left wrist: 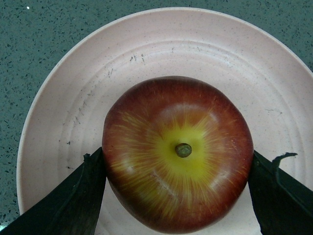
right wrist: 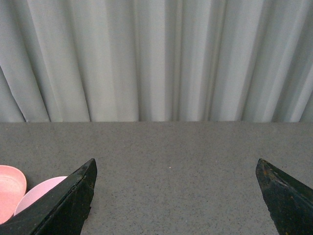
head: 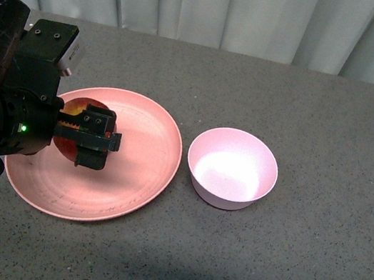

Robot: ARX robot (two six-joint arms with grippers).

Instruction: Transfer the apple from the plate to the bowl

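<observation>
Apple [left wrist: 178, 152] sits stem-up on the plate [left wrist: 195, 44], my left gripper [head: 93, 139] closing against its widest flanks — I should squeeze firmly, lift straight, then carry level to the bowl [head: 229, 191], centring before release. My right gripper [right wrist: 176, 164] hangs wide open, empty.

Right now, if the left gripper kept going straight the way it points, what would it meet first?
The apple: it sits between the left gripper's fingers, which appear to touch its sides. Pushing on, the fingertips would probably reach the plate beneath it.
</observation>
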